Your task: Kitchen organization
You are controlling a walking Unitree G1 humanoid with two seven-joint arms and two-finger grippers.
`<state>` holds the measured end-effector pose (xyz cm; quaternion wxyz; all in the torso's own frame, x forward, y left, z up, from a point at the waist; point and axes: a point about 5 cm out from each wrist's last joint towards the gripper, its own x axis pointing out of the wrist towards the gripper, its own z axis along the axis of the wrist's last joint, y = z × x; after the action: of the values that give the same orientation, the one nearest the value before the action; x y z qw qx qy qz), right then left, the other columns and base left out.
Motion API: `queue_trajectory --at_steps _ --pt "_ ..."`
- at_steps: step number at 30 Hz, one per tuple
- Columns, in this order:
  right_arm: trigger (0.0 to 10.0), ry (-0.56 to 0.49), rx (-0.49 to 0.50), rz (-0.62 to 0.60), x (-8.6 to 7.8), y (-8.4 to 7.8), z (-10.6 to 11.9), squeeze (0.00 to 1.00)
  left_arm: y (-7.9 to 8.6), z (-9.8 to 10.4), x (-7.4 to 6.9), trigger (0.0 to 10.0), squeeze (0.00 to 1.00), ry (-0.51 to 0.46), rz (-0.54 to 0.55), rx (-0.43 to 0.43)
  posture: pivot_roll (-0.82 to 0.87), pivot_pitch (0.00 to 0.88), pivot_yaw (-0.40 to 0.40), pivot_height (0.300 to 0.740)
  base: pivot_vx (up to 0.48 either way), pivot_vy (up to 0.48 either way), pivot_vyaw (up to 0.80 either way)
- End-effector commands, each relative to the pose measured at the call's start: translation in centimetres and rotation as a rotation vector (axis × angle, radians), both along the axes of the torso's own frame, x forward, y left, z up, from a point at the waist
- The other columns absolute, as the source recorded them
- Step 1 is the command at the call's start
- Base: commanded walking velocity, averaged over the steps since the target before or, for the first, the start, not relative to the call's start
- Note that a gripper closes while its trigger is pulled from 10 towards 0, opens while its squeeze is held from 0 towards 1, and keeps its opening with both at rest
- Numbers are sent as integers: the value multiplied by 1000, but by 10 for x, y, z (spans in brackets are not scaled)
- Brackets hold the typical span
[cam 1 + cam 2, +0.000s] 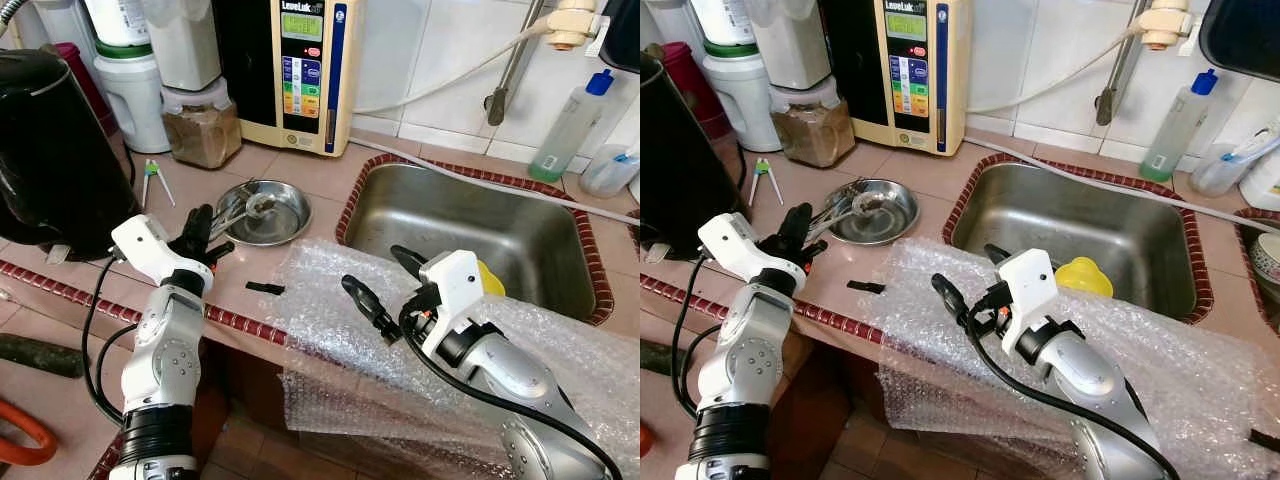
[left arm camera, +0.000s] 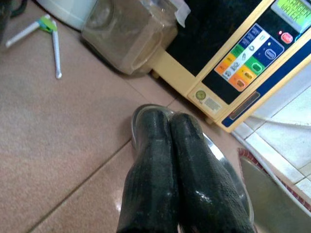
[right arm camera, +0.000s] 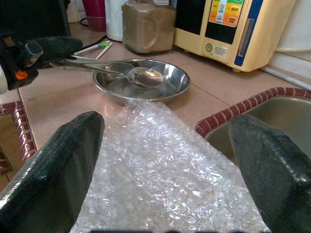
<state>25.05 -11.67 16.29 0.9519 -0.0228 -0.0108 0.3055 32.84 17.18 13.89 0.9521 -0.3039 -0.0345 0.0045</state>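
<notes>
Left gripper [image 1: 205, 232] has its fingers [image 2: 165, 160] pressed together at the rim of the steel dish [image 1: 290, 222], level with the spoon handles; whether it pinches them cannot be told. Spoon [image 3: 138, 75] lies in the dish, handle over the rim toward that gripper. Dish sits on the tiled counter [image 1: 300, 175], just beside the sink [image 1: 450, 225]. Right gripper [image 1: 380, 285] hangs with fingers spread wide over the bubble wrap [image 1: 330, 300], which drapes the counter edge before the sink. Behind the dish stand a jar [image 1: 203, 128] and a water machine [image 1: 300, 70]. Black kettle [image 1: 50, 150] stands at far left.
</notes>
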Motion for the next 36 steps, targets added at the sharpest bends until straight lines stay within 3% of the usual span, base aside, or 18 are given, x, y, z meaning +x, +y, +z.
queue_trajectory --at_steps 1,2,3,4,5,6,7,8,19,20,21,22,23,24,25,26,34,36 --pt "10000 0 -11 -7 1 -3 -1 0 -5 1 4 9176 0 10 -16 10 -36 30 2 740 0 0 0" --pt "10000 -1 -12 -8 1 -3 -1 0 -6 0 5 10000 0 17 -22 13 -36 30 2 740 0 0 0" --pt "10000 -1 -12 -8 1 -3 -1 0 -7 0 5 10000 0 18 -22 12 -36 30 2 740 0 0 0" --pt "10000 0 -13 -9 1 -3 -1 0 -7 -1 6 10000 169 24 -22 12 -36 30 2 740 0 0 0" --pt "10000 0 -14 -9 1 -3 -2 0 -7 -1 7 10000 169 26 -21 13 -36 30 2 740 0 0 0" --pt "10000 0 -14 -9 1 -3 -2 0 -8 -2 7 10000 569 30 -22 6 -36 30 2 740 0 0 0" --pt "10000 0 -14 -9 1 -3 -2 0 -8 -2 7 10000 569 32 -22 1 -36 30 2 740 0 0 0" --pt "10000 0 -14 -10 1 -3 -2 0 -8 -2 8 10000 1000 38 -23 -8 -36 30 2 740 0 0 0" --pt "10000 -1 -15 -20 1 -4 -1 0 2 -6 14 10000 1000 80 31 -10 -44 36 5 740 0 0 0" --pt "10000 -1 -15 -21 1 -4 -1 0 4 -7 14 9255 949 84 35 -16 -44 36 5 740 0 0 0" --pt "10000 -1 -15 -21 1 -4 -1 0 5 -7 14 9255 949 85 36 -18 -44 36 5 740 0 0 0" --pt "10000 -2 -15 -21 1 -4 -1 0 5 -7 15 8471 0 89 38 -21 -44 35 5 740 0 0 0" --pt "10000 -2 -15 -21 1 -4 -1 0 6 -7 15 9098 0 92 41 -26 -44 35 5 740 0 0 0" --pt "10000 -2 -16 -21 1 -5 -1 0 7 -5 15 7529 0 78 44 -26 -44 35 4 740 0 0 0" --pt "10000 -2 -16 -21 1 -5 -1 0 7 -5 15 7529 0 78 44 -26 -44 35 4 740 0 0 0" --pt "10000 -2 -17 -21 2 -5 -1 0 5 -1 14 0 0 44 21 -10 -43 35 3 740 0 0 0" --pt "10000 0 -21 -17 1 -4 -1 0 -22 6 6 0 0 -45 -114 62 -42 35 1 740 0 0 0" --pt "10000 0 -23 -19 1 -4 -2 0 -27 2 -1 3765 0 -59 -130 133 -42 35 1 740 0 0 0"
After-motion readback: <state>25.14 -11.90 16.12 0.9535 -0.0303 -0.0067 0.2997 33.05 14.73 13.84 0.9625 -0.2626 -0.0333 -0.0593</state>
